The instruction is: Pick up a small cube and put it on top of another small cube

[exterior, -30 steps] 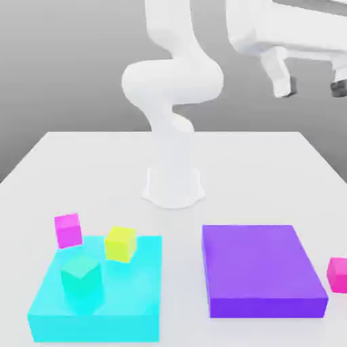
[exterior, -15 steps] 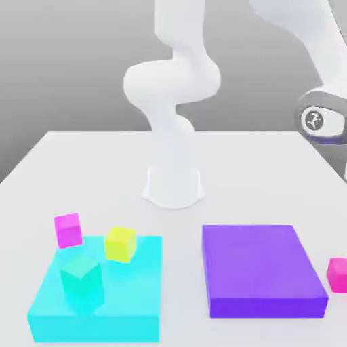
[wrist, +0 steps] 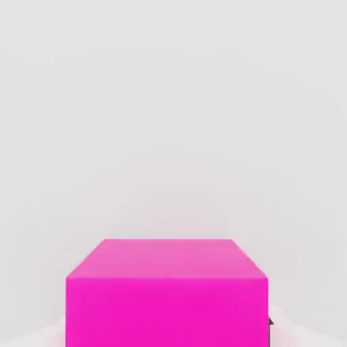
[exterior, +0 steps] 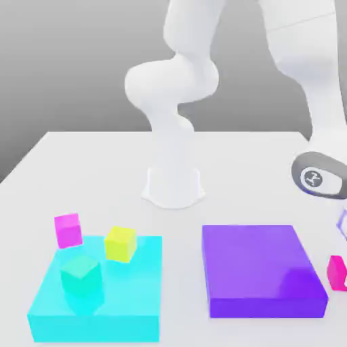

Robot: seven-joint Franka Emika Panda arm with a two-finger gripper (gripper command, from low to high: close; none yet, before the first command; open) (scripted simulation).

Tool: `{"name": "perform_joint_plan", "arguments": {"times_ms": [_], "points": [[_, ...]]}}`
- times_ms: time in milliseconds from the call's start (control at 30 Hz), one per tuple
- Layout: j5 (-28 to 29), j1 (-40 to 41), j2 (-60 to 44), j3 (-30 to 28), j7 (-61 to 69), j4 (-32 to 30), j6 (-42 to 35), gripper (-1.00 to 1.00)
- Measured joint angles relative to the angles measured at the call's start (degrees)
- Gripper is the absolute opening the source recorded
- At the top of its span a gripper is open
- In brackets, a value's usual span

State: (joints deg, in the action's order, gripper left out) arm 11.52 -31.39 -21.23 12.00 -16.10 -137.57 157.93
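A pink cube (exterior: 337, 272) sits on the white table at the exterior view's right edge, beside the purple slab. It fills the near part of the hand view (wrist: 166, 295), so my hand hangs close to it. My arm shows in the exterior view down to the wrist, above and slightly left of that cube; the hand itself is cut off by the picture's edge. On the exterior view's left are a magenta cube (exterior: 68, 230), a yellow-green cube (exterior: 120, 243) and a teal cube (exterior: 80, 274).
A flat cyan slab (exterior: 135, 318) lies front left with the teal and yellow-green cubes on it. A flat purple slab (exterior: 261, 271) lies front right. The robot's white base (exterior: 173, 186) stands at mid-table.
The arm has swung down from high at the top right to low at the right edge, above the pink cube. No cube has moved.
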Motion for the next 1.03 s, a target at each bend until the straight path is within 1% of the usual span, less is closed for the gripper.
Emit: {"name": "perform_joint_plan", "arguments": {"times_ms": [67,100,233,367,500,700,767,900,933,1033], "points": [[-2.0,1.3,4.1,1.1,1.5,-1.0,-2.9,-1.0],[-2.8,2.7,6.2,0.2,1.9,-2.0,-3.9,-1.0],[-4.8,8.8,14.8,-5.1,2.4,-6.7,-7.3,-1.0],[-5.4,20.6,23.2,-9.4,1.9,-11.5,-10.6,-1.0],[-5.8,25.7,31.3,-13.6,1.2,-16.3,-13.9,-1.0],[-5.2,36.5,43.3,-21.4,-0.6,-23.5,-18.7,-1.0],[-5.3,38.0,43.0,-22.8,-0.7,-25.1,-16.9,-1.0],[-5.9,38.0,36.0,-23.9,-0.2,-26.9,-8.2,-1.0],[-6.0,37.9,34.5,-24.0,-0.1,-27.2,-6.4,1.0],[-6.0,37.9,34.5,-24.0,-0.1,-27.2,-6.4,1.0]]}}
